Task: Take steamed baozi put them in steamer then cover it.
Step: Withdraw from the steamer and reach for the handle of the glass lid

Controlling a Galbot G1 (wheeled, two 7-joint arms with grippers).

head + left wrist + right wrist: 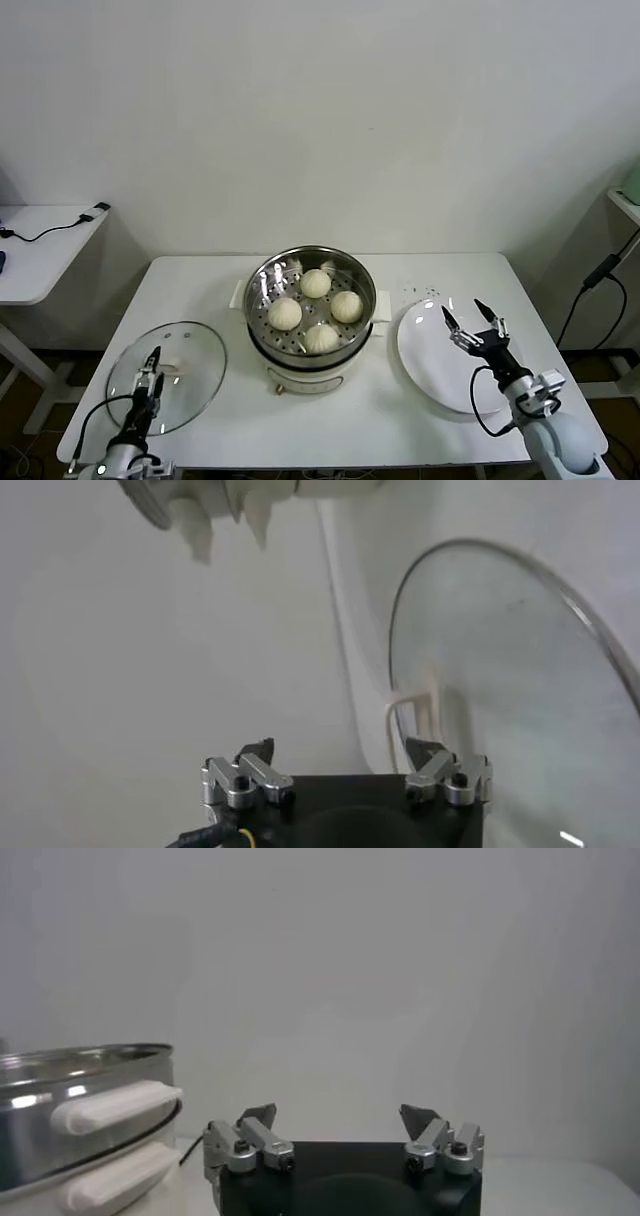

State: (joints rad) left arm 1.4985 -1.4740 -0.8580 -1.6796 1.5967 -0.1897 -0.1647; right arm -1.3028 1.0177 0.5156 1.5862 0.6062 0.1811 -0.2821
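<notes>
On the white worktop point(420, 420) the steamer point(310, 318) stands near the middle: a round, shiny steel pot with a perforated floor, seated on a cream-white base with a handle at each side. Inside it lie 4 steamed baozi point(316, 283), smooth, cream-white and round, set close together in a rough diamond; each is far smaller than the pot. The pot is uncovered.

The cover point(195, 365) lies flat on the worktop to the robot's left of the steamer, apart from it. It is a round clear glass lid with a thin metal rim, about as wide as the pot, and its cream-white bar handle sits near its middle.

The left hand point(152, 368) hangs over the near part of the cover, close to that handle. In the left wrist view its 2 fingers point(256, 758) stand spread apart with nothing between them, the glass curving ahead and the pale handle just beyond one fingertip.

A flat white plate point(430, 372) lies to the robot's right of the steamer, bare. The right hand point(474, 322) is above the plate's far right part, released, fingers wide and gripping nothing. The right wrist view shows the steamer's steel wall and 2 stacked cream-white side handles off to one side of that hand.
</notes>
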